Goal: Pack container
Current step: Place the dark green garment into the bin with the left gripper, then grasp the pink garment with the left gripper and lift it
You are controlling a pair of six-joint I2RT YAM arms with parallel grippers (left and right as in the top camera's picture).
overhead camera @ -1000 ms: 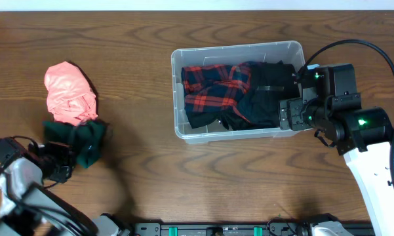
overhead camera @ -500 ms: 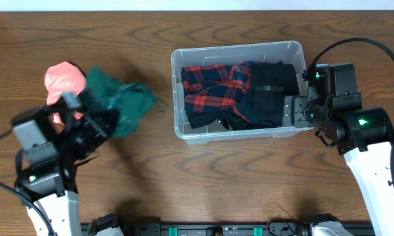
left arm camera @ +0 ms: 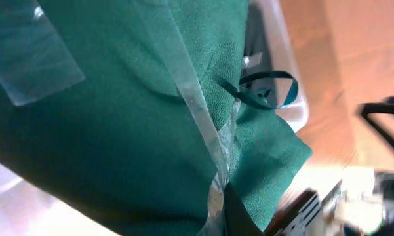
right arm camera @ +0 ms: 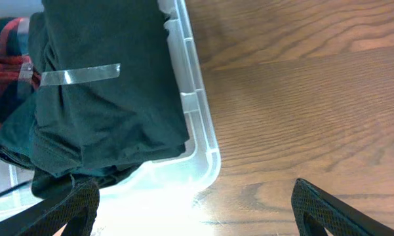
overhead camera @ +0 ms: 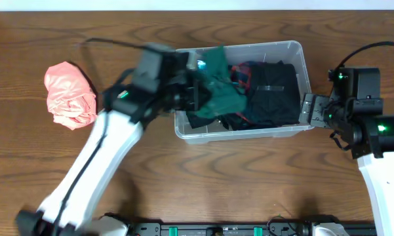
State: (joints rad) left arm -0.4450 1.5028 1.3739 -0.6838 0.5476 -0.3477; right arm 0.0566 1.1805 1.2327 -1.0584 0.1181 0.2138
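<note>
The container (overhead camera: 262, 46) is a clear, rigid plastic bin with rounded corners. It stands on the wood-grain worktop (overhead camera: 183, 177) right of centre in the overhead view. Inside, a folded black garment (overhead camera: 274, 92) with a strip of clear tape (right arm camera: 78, 75) fills the right half, and a red plaid shirt (overhead camera: 240, 71) shows beside it. In the right wrist view the black fabric presses against the container's ribbed right wall, leaving no gap there. The left arm reaches diagonally from the lower left of the frame up to the container's left rim. The left gripper (overhead camera: 198, 92) has its jaws closed on a soft green garment (overhead camera: 221, 82), which hangs over the container's left half. In the left wrist view this fine-knit fabric fills the left and middle of the frame, with a thin cord loop at its upper right. The right gripper (overhead camera: 308, 110) sits just outside the container's right wall, clear of it, with its jaws spread wide. Bare worktop lies to its right. A crumpled pink garment (overhead camera: 69, 95) lies at the far left, well apart from the container.
</note>
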